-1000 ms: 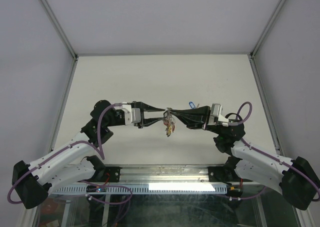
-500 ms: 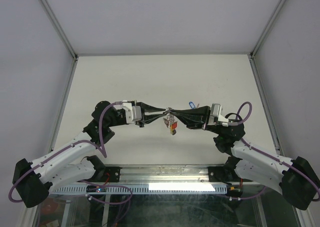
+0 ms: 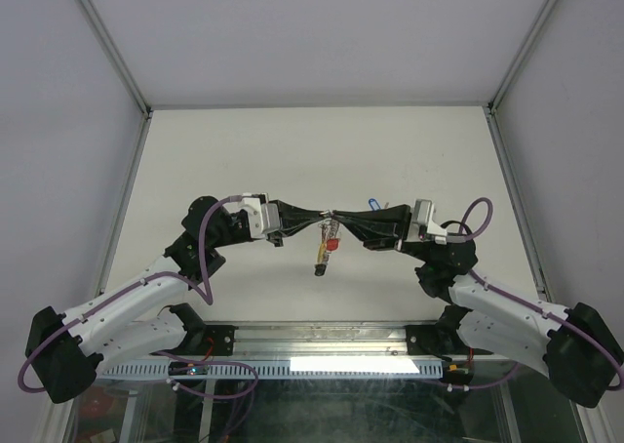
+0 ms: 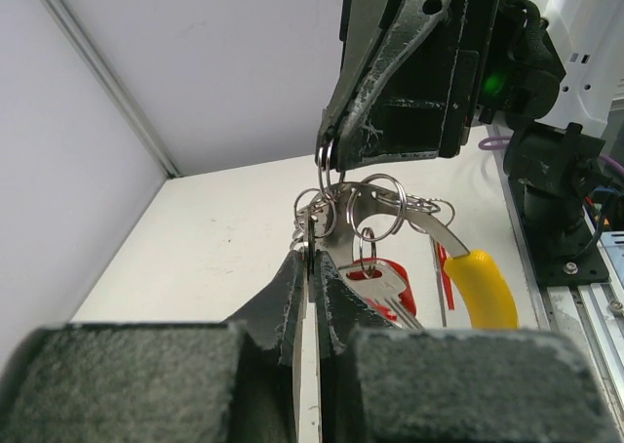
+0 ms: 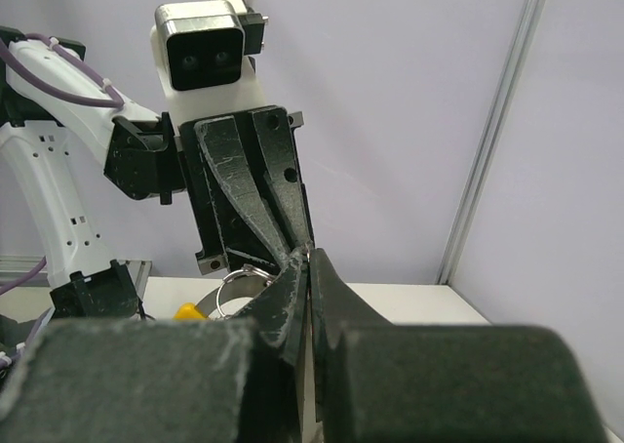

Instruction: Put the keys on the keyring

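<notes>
Both grippers meet tip to tip above the middle of the table. My left gripper [image 3: 322, 216] [image 4: 313, 258] is shut on a thin metal ring seen edge-on, part of the keyring bunch [image 4: 356, 204]. My right gripper [image 3: 338, 216] [image 5: 310, 260] is shut on a ring at the top of the same bunch [image 4: 328, 157]. The keys [image 3: 326, 250] dangle below the tips. A red-tagged key [image 4: 385, 282] and a yellow tag [image 4: 480, 289] hang to the right of my left fingers. A blue tag [image 3: 372, 204] lies over the right fingers. A ring [image 5: 234, 285] shows behind my right fingers.
The white table [image 3: 244, 150] is boxed in by pale walls with metal posts [image 3: 107, 43] at the corners. A metal rail [image 3: 322, 341] runs along the near edge between the two arm bases.
My left gripper has closed and shifted slightly right towards the right gripper. The hanging keys have swung and now dangle lower. The right arm has held still.
</notes>
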Controlling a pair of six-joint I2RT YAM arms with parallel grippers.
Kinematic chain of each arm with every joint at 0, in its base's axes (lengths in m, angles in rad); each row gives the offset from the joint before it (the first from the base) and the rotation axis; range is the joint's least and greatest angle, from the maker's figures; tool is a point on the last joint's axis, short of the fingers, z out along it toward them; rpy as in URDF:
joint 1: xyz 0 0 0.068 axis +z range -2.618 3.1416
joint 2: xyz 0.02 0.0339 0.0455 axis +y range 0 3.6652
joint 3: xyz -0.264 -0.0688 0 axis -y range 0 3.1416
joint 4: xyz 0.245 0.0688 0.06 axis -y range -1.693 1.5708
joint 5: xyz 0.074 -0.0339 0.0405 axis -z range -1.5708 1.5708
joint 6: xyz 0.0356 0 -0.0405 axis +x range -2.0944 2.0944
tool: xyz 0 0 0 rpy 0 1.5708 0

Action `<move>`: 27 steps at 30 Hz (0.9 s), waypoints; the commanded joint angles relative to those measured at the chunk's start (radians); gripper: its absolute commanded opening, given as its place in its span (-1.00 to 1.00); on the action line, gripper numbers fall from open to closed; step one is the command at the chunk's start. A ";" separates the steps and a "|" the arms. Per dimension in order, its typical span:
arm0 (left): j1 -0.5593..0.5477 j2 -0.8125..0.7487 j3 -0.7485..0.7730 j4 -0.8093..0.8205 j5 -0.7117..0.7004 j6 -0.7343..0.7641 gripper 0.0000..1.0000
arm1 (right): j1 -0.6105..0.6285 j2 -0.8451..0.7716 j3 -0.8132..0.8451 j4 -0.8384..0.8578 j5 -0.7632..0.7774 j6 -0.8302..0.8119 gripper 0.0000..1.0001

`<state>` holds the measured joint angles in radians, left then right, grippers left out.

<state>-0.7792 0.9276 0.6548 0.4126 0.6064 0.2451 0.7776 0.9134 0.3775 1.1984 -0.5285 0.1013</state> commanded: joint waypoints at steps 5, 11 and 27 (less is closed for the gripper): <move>-0.010 -0.004 0.021 0.014 0.001 0.011 -1.00 | 0.005 0.024 0.009 0.218 0.093 0.064 -1.00; -0.027 0.020 0.040 -0.007 0.013 0.024 -1.00 | 0.009 0.059 0.020 0.263 0.108 0.086 -1.00; -0.037 -0.070 0.049 -0.018 -0.058 0.025 -0.38 | 0.015 0.040 -0.005 0.223 0.087 0.045 -1.00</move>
<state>-0.8062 0.9119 0.6720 0.3733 0.5827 0.2695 0.7879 0.9958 0.3679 1.3567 -0.4561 0.1768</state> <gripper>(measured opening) 0.298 0.006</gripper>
